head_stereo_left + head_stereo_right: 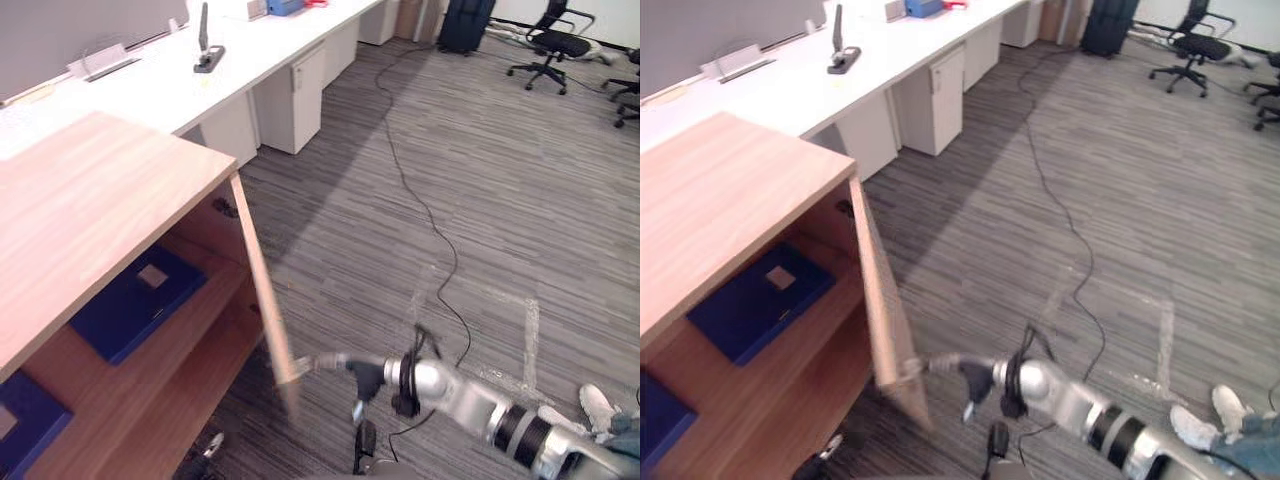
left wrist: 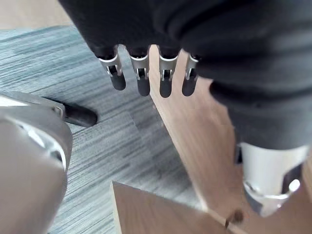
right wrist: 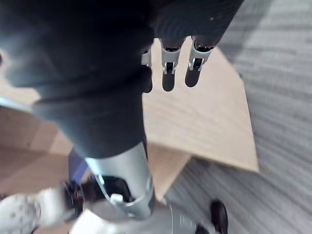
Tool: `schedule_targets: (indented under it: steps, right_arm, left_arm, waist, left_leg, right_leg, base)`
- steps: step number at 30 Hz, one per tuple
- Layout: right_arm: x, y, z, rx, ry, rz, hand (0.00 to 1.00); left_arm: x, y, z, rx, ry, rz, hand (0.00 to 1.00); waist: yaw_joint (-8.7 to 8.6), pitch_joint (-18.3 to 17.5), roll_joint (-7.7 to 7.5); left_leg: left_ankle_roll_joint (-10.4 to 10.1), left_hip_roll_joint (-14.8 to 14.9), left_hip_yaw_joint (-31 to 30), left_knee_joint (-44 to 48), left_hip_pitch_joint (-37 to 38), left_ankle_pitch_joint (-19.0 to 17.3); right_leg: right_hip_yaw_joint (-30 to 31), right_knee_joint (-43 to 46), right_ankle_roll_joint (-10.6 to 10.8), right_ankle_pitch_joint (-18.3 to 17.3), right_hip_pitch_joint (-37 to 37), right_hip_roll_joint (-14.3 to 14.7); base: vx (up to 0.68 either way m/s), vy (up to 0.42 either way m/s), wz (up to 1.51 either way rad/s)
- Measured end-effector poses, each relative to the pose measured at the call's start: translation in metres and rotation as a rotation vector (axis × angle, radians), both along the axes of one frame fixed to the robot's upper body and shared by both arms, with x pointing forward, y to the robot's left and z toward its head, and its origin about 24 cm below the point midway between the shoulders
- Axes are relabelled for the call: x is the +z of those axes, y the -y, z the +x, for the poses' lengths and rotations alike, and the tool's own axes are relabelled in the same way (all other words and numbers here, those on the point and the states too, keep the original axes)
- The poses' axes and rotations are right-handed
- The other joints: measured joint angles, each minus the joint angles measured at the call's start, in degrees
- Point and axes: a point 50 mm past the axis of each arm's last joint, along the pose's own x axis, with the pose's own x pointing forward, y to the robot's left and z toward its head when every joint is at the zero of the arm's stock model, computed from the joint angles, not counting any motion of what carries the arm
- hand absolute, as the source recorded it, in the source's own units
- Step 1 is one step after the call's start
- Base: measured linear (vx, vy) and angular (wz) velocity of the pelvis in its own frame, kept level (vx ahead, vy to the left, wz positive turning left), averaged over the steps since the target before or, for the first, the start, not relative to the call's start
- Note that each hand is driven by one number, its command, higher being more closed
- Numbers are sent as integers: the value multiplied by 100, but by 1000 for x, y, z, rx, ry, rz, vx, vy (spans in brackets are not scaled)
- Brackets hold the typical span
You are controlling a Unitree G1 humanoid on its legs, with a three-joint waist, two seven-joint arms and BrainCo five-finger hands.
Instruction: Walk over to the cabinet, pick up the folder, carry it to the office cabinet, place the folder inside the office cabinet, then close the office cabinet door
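Right hand (image 1: 970,372), fingers straight, touches the cabinet door (image 1: 880,300) at its free edge (folder (image 1: 760,300) lies on the shelf (image 1: 790,385) behind that door); left hand (image 2: 144,63) hangs loosely spread.

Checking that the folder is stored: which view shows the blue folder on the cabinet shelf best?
The left eye view: the blue folder lies flat on the cabinet shelf, pale label up. The right eye view shows it nearly as well. The right wrist view catches a blue sliver of it.

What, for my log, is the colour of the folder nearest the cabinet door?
Dark blue folder; best in left eye view.
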Motion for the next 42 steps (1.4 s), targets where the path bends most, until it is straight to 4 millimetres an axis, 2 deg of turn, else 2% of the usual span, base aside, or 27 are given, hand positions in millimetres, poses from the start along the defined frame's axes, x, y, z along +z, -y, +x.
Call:
schedule_targets:
  steps: [1, 3, 7, 11, 14, 16, 18, 19, 20, 22, 23, 24, 25, 27, 30, 31, 32, 33, 34, 36, 37, 39, 41, 42]
  right_arm:
    - [-11, 5, -12, -8, -62, -21, 0]
    - [-21, 12, -18, -14, -103, -58, 0]
    - [-40, 30, -28, -14, -153, -173, 0]
    - [-52, 39, -29, -53, -167, -235, 0]
    - [-68, 45, -28, -142, -179, -282, 0]
    - [-86, 55, -28, -255, -192, -349, 0]
    - [-98, 65, -30, -396, -215, -381, 0]
    - [-110, 72, -38, -572, -264, -392, 0]
    - [-117, 76, -45, -695, -313, -388, 0]
    - [-126, 82, -55, -912, -393, -359, 0]
    - [-133, 86, -68, -1156, -479, -317, 0]
    - [-135, 87, -74, -1249, -513, -296, 0]
    - [-138, 93, -87, -1442, -568, -248, 0]
    - [-140, 96, -97, -1567, -602, -227, 0]
    - [-140, 98, -102, -1643, -610, -205, 0]
    - [-140, 97, -102, -1648, -599, -196, 0]
    - [-139, 96, -101, -1651, -598, -188, 0]
    - [-139, 94, -100, -1654, -596, -173, 0]
    - [-139, 91, -99, -1657, -601, -160, 0]
    - [-139, 89, -98, -1654, -604, -151, 0]
    - [-138, 86, -95, -1638, -595, -143, 0]
    - [-137, 83, -90, -1621, -582, -132, 0]
    - [-135, 78, -81, -1611, -568, -99, 0]
    - [-132, 76, -69, -1598, -553, -74, 0]
  left_arm:
    - [0, -6, -10, 87, -10, 8, 0]
    - [1, -11, -17, 169, -13, 16, 0]
    - [5, -26, -18, 328, 30, 31, 0]
    - [5, -27, -23, 413, 41, 25, 0]
    - [3, -20, -25, 463, 44, 1, 0]
    - [-3, -1, -28, 455, 18, -41, 0]
    - [-7, 15, -31, 393, -16, -70, 0]
    - [-9, 22, -34, 304, -50, -76, 0]
    - [-9, 23, -31, 250, -56, -70, 0]
    - [-7, 17, -26, 189, -53, -48, 0]
    - [-4, 13, -18, 117, -40, -22, 0]
    - [-3, 12, -14, 88, -34, -11, 0]
    - [-1, 12, -5, 20, -16, 8, 0]
    - [2, 15, 11, -83, 14, 37, 0]
    - [10, 23, 43, -237, 84, 78, 0]
    - [12, 30, 57, -318, 109, 87, 0]
    - [14, 34, 63, -353, 123, 87, 0]
    - [18, 41, 77, -423, 164, 89, 0]
    - [22, 49, 90, -488, 212, 87, 0]
    - [26, 61, 97, -590, 251, 74, 0]
    - [27, 73, 97, -694, 276, 52, 0]
    - [31, 80, 97, -779, 310, 39, 0]
    - [36, 88, 98, -906, 351, 14, 0]
    - [40, 93, 100, -965, 379, -2, 0]
  waist:
    - [2, -7, -26]
    - [22, -9, -35]
    - [89, -11, -41]
    - [191, -2, -92]
    - [379, 3, -103]
    - [532, 18, -102]
    - [529, 34, -117]
    - [495, 24, -191]
    - [482, -25, -271]
    - [491, -14, -324]
    - [461, -1, -335]
    - [432, 7, -338]
    - [381, 19, -354]
    - [363, 12, -351]
    - [361, 42, -439]
    - [332, 32, -417]
    - [294, 32, -443]
    - [220, 45, -480]
    - [218, 67, -520]
    - [216, 52, -576]
    - [238, 66, -585]
    - [242, 89, -571]
    - [225, 156, -546]
    - [187, 274, -422]
  left_leg:
    - [3, -16, -16, 0, -8, 4]
    - [15, -37, -60, 5, -30, 17]
    - [29, -57, -287, 6, -69, 81]
    - [68, -156, -549, 1, -154, 237]
    - [139, -244, -925, -26, -201, 299]
    - [259, -453, -1300, -3, -275, 300]
    - [395, -684, -1759, 9, -282, 278]
    - [472, -973, -2358, 15, -300, 303]
    - [495, -1105, -2758, 32, -378, 316]
    - [529, -1260, -3306, 36, -521, 338]
    - [600, -1385, -3719, 65, -734, 421]
    - [597, -1443, -3887, 101, -833, 454]
    - [596, -1623, -4414, 99, -978, 595]
    - [528, -1753, -4877, 61, -1087, 747]
    - [369, -1757, -5077, 4, -1283, 889]
    - [384, -1763, -5198, 44, -1363, 971]
    - [364, -1776, -5257, 69, -1422, 1003]
    - [345, -1780, -5314, 98, -1555, 1062]
    - [318, -1743, -5329, 97, -1624, 1120]
    - [262, -1659, -5441, 102, -1736, 1169]
    - [188, -1575, -5608, 109, -1791, 1219]
    - [144, -1573, -5586, 210, -1877, 1284]
    - [253, -1568, -5000, 280, -2094, 1599]
    - [663, -1359, -3816, 474, -2273, 1388]
  right_leg:
    - [-12, 23, -22, 33, 0, -21]
    - [-48, 28, -20, 37, 0, -54]
    - [-232, 29, -18, 32, 102, -124]
    - [-490, 29, 7, 5, 220, -282]
    - [-862, 33, 77, -108, 419, -455]
    - [-1194, 412, 205, -274, 478, -801]
    - [-1472, 1089, 320, -622, 508, -1239]
    - [-1534, 1706, 307, -1056, 584, -1639]
    - [-1319, 1887, 273, -1369, 600, -1694]
    - [-560, 1968, 170, -1811, 599, -1448]
    - [382, 1984, 60, -2166, 564, -1061]
    - [725, 2024, 49, -2240, 551, -932]
    - [1399, 2229, 76, -2474, 525, -737]
    - [1715, 2362, 159, -2772, 558, -566]
    - [1433, 2349, 310, -2880, 628, -518]
    - [1257, 2333, 320, -2859, 670, -515]
    - [1133, 2304, 320, -2859, 705, -515]
    - [947, 2235, 307, -2845, 766, -478]
    - [951, 2235, 284, -2831, 771, -380]
    - [949, 2205, 200, -2778, 794, -215]
    - [939, 2182, 111, -2721, 866, -27]
    - [891, 2181, 77, -2700, 952, 79]
    - [663, 2182, 1, -2648, 989, 175]
    - [573, 2135, -124, -2566, 990, 257]
  base:
    - [25, 97, 5]
    - [34, 98, 12]
    - [21, 75, 23]
    - [-37, 64, 42]
    - [-90, 75, 67]
    - [-98, 146, 92]
    - [-65, 185, 143]
    - [-41, 150, 203]
    - [-46, 101, 219]
    - [-42, -64, 201]
    - [-3, -145, 213]
    - [46, -171, 236]
    - [61, -147, 158]
    - [105, -171, 139]
    - [104, -122, 82]
    - [145, -140, 72]
    - [155, -125, 88]
    - [172, -149, 95]
    - [199, -176, 93]
    - [164, -166, 91]
    - [116, -134, 91]
    - [56, -115, 101]
    - [3, -103, 121]
    - [-41, -4, 101]
